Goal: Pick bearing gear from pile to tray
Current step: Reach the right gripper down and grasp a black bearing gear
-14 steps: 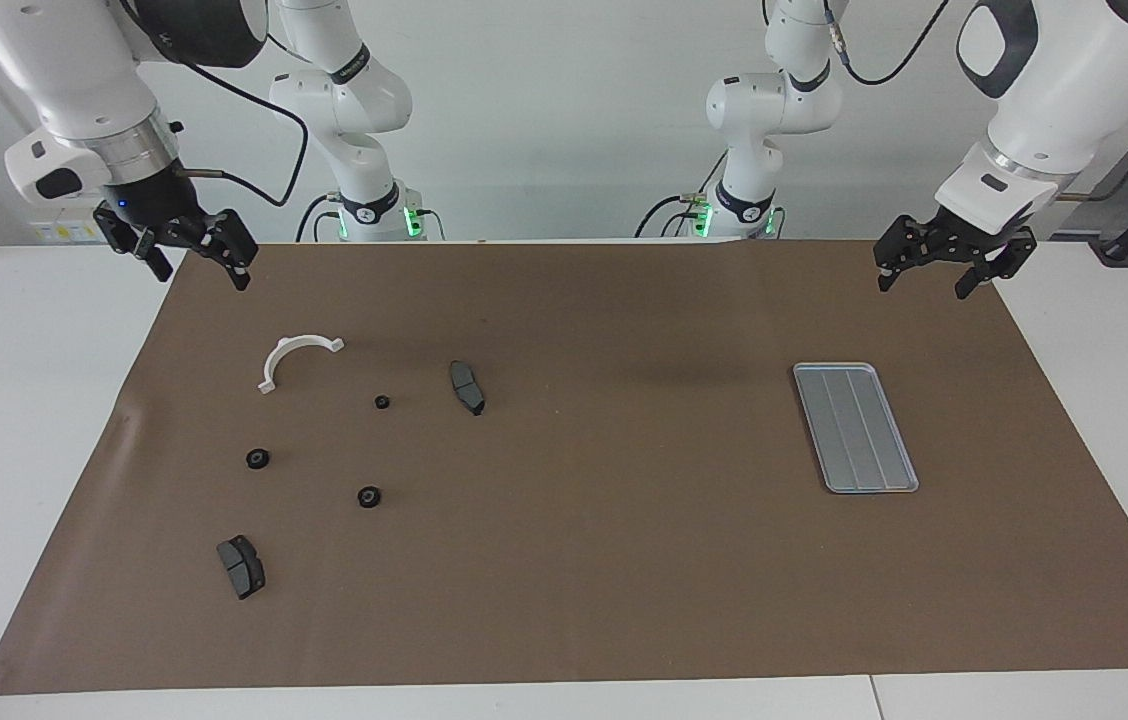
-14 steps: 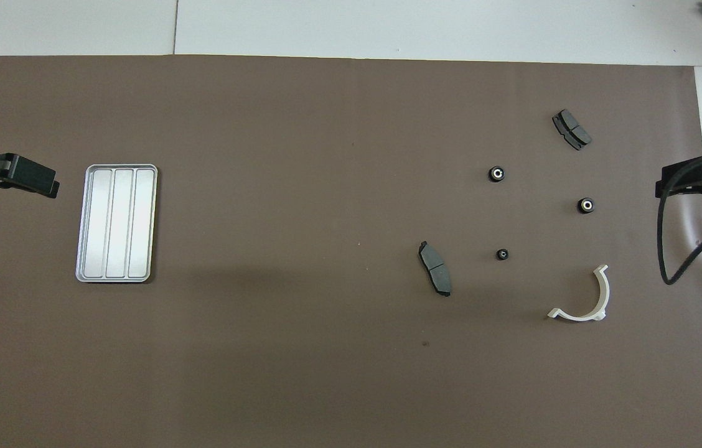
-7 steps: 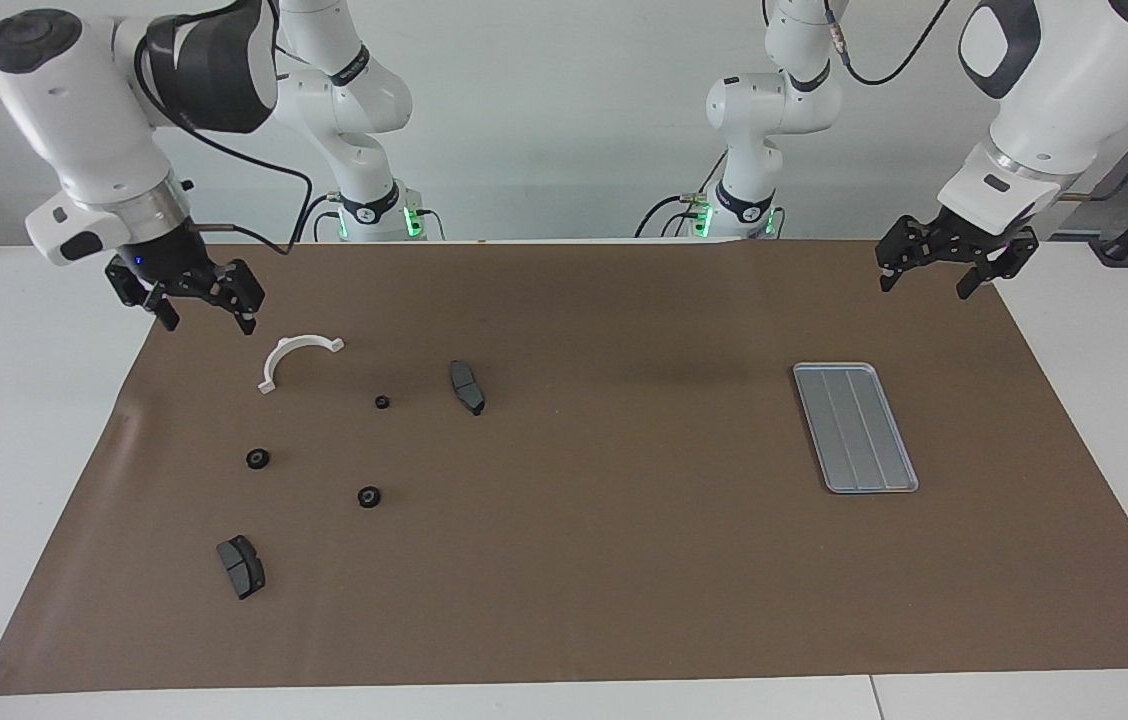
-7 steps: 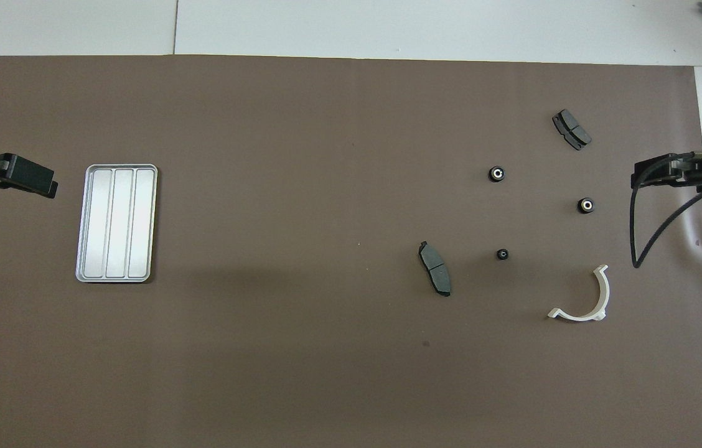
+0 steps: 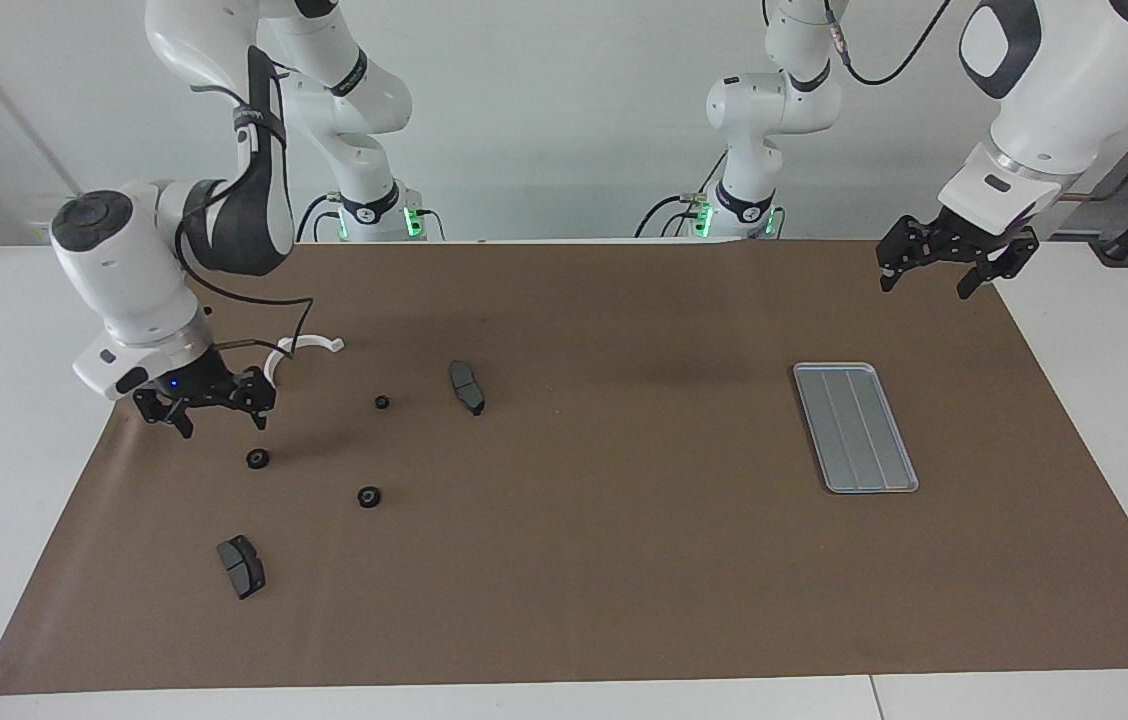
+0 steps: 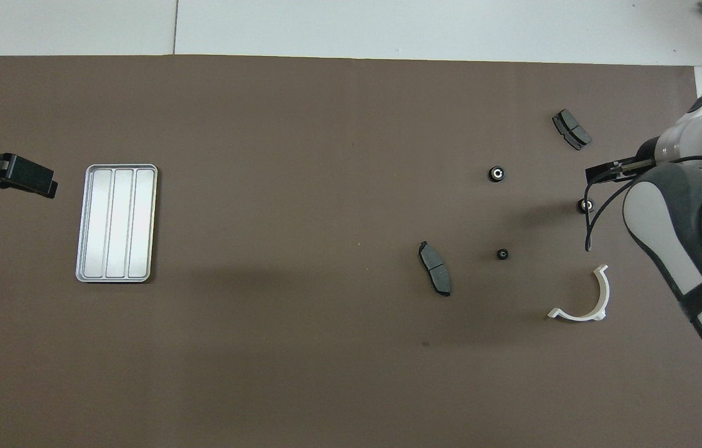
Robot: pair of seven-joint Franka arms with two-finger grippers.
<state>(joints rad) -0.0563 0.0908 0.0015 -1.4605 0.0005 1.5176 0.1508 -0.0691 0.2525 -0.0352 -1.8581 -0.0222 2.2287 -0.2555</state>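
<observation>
From across the table, the right gripper [image 5: 222, 420] hangs low in the left part of the frame with its fingers spread apart and nothing between them. It is just above and beside one black bearing gear [image 5: 257, 458], not touching it as far as I can tell. I'd say this is the approach to the first pick. Next it has to centre over that little ring, drop the last bit and close on it without nudging it away. Two more gears [image 5: 369, 496] [image 5: 382, 402] lie close by in the pile, along with two brake pads [image 5: 467, 387] [image 5: 241, 566] and the white bracket [image 5: 309, 345], which the arm's cable partly crosses. The tray [image 5: 854, 427] sits in the right half of the frame with nothing in it. The left gripper [image 5: 924, 285] waits in the upper right, up in the air, fingers apart and holding nothing.

From overhead, the right arm [image 6: 687, 205] fills the right edge of the frame and partly covers its own gripper. The targeted gear [image 6: 585, 206] peeps out beside the cable, small, round and black with a pale centre. The other gears [image 6: 497, 173] [image 6: 502, 254] lie to its left in the frame. The tray [image 6: 117, 223] is at centre left, silver and grooved lengthwise. The left gripper [image 6: 33, 180] pokes in at the left edge, beside the tray
</observation>
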